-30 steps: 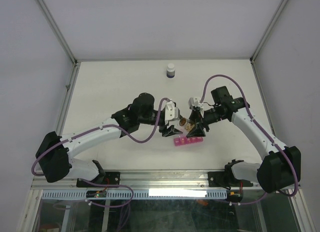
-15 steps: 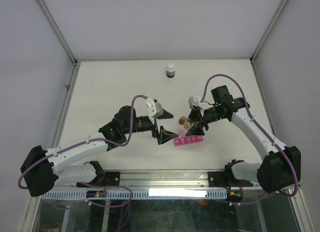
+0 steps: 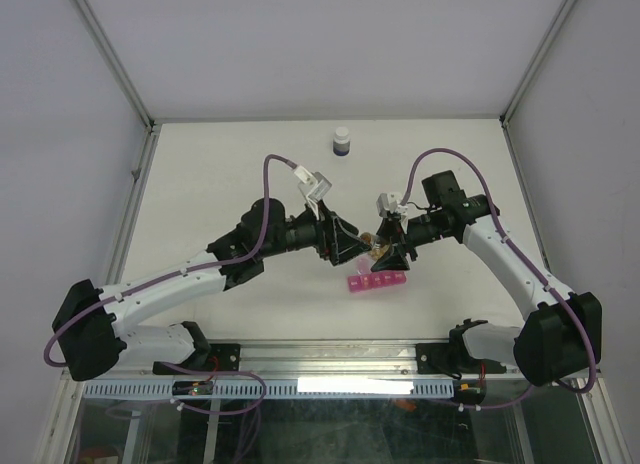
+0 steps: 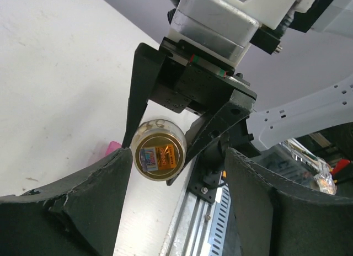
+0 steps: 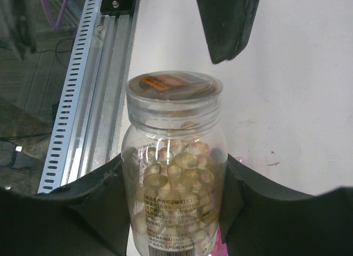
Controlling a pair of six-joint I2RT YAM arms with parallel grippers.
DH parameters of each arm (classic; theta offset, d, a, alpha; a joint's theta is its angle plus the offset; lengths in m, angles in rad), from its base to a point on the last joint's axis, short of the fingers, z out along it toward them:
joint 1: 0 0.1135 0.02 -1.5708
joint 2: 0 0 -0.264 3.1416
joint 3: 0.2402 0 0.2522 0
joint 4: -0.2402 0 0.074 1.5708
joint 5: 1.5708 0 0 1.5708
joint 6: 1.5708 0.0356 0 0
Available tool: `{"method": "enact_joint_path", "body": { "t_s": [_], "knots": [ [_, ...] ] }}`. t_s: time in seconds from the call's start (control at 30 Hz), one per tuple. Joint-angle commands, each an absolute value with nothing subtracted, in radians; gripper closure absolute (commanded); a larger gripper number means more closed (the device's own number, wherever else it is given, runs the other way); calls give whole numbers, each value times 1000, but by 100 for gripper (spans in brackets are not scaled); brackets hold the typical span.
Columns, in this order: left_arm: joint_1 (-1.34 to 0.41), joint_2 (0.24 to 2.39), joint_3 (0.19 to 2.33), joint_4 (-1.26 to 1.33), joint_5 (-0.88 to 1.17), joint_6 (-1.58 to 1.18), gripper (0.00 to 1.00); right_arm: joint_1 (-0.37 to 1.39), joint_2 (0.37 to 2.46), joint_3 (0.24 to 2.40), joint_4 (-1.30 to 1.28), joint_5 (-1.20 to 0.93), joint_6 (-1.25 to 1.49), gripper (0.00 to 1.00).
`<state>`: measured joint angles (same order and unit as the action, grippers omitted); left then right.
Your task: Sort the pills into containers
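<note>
My right gripper (image 3: 394, 252) is shut on a small clear bottle (image 5: 174, 179) full of yellow-orange pills (image 5: 177, 170). It holds the bottle above the table with the capped end (image 5: 174, 86) towards the left arm. My left gripper (image 3: 352, 248) is open and faces that cap (image 4: 159, 151), its fingertips just short of it. The cap shows between the left fingers (image 4: 105, 179), nearer the left one. The pink pill organiser (image 3: 377, 281) lies on the table just below the bottle (image 3: 374, 247). Its edge shows in the left wrist view (image 4: 109, 150).
A dark white-capped bottle (image 3: 342, 141) stands at the back of the white table (image 3: 230, 174). The metal rail (image 5: 83, 85) of the table's near edge runs well in front of the held bottle. Grey walls enclose the table.
My left arm has swung in and turned its wrist, so the open gripper now points at the bottle's cap. The right gripper and the bottle have barely moved.
</note>
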<state>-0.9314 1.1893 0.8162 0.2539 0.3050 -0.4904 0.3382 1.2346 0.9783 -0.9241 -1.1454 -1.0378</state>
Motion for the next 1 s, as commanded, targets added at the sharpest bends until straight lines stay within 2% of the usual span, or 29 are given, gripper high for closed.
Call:
{"method": "enact_joint_path", "body": {
  "t_s": [0.0, 0.43, 0.67, 0.7, 0.8, 0.87, 0.97],
  "knots": [
    [-960, 1227, 917, 151, 231, -526, 32, 336, 1215, 1021, -897, -1190, -1035, 100],
    [-979, 1304, 989, 77, 247, -497, 40, 336, 1216, 1020, -896, -1188, -1035, 100],
    [-979, 1307, 989, 77, 269, -473, 70, 337, 1215, 1021, -895, -1189, -1035, 100],
    [-979, 1309, 988, 82, 296, -442, 77, 336, 1215, 1020, -896, -1190, -1034, 100],
    [-979, 1310, 980, 103, 377, -325, 90, 336, 1215, 1020, -896, -1190, -1034, 100],
    [-981, 1308, 971, 106, 453, -201, 93, 336, 1214, 1022, -897, -1192, -1035, 100],
    [-989, 1290, 941, 101, 584, 57, 93, 336, 1213, 1020, -897, -1192, -1034, 100]
  ]
}}
